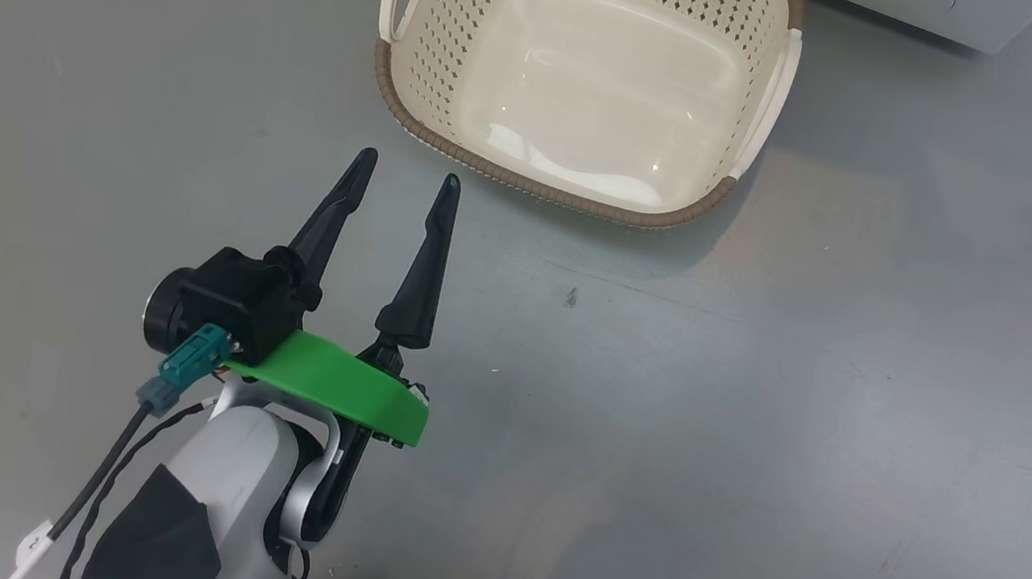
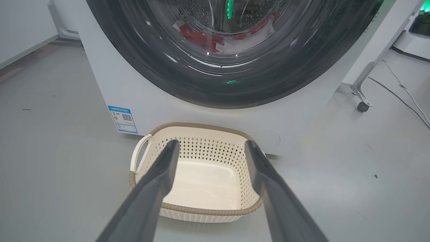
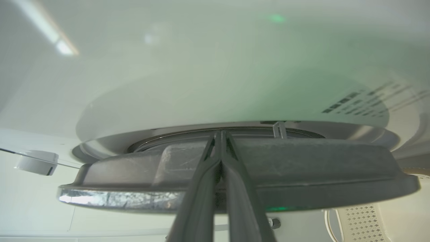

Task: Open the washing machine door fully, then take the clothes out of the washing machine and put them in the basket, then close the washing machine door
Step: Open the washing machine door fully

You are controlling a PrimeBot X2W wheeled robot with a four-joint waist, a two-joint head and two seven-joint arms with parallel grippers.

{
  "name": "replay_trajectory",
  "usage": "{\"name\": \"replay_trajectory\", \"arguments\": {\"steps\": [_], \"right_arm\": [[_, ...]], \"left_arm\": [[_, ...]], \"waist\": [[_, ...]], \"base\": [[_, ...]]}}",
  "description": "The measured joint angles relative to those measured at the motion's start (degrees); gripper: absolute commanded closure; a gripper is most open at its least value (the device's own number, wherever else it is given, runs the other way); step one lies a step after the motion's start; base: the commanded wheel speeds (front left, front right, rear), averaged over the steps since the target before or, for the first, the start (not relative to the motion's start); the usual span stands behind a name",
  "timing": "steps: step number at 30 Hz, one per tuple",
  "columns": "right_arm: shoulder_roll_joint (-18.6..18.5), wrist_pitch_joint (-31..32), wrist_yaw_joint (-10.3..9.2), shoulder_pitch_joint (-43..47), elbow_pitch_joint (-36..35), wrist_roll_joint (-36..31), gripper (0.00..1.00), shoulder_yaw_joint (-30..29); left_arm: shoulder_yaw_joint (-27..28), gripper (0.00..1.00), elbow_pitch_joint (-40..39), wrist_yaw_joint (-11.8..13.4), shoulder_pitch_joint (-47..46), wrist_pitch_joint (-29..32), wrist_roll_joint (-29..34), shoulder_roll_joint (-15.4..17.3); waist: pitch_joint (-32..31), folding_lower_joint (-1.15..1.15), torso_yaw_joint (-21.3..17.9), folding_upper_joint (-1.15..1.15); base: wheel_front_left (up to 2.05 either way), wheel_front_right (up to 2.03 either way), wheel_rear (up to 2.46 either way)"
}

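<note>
Looming past the top of the left wrist view, the washing machine (image 2: pixel 188 111) is cut off above its lower white front and blue label (image 2: pixel 122 119). Its washing machine door (image 2: pixel 161 72) lets the clothes (image 2: pixel 198 35) through the glass as blurred red and white patches. The basket (image 2: pixel 208 211) sits empty on the floor (image 2: pixel 50 168) just before the machine, its near rim partly hidden by the left gripper (image 2: pixel 211 144), whose fingers are spread wide and hold nothing. In the right wrist view the right gripper (image 3: pixel 220 134) has its fingers pressed together, tips at the door's grey edge, and whether they pinch any part of it cannot be made out.
</note>
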Motion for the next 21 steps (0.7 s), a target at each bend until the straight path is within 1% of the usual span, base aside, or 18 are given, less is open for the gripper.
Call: {"name": "replay_trajectory", "arguments": {"steps": [7, 13, 21], "right_arm": [[-0.4, 1.8, -0.29, -1.8, 2.1, 1.0, 1.00, -0.4], [-1.2, 5.4, -0.31, -2.6, 4.1, 1.6, 1.00, 0.0], [-1.0, 7.9, -0.38, -2.5, 6.6, 3.1, 1.00, -0.2]], "left_arm": [[-0.9, 0.00, 0.0, 0.1, 0.0, 0.0, 0.0, 0.0], [-1.5, 0.00, 0.1, 0.3, 0.0, 0.0, 0.1, 0.0], [-1.4, 0.00, 0.4, 0.5, 0.0, 0.0, 0.3, 0.0]], "waist": [[0.3, 0.00, 0.0, 0.00], [0.3, 0.00, -0.1, 0.00], [0.0, 0.00, -0.3, 0.00]], "base": [[0.00, 0.00, 0.00], [0.00, 0.00, 0.00], [0.00, 0.00, 0.00]]}}
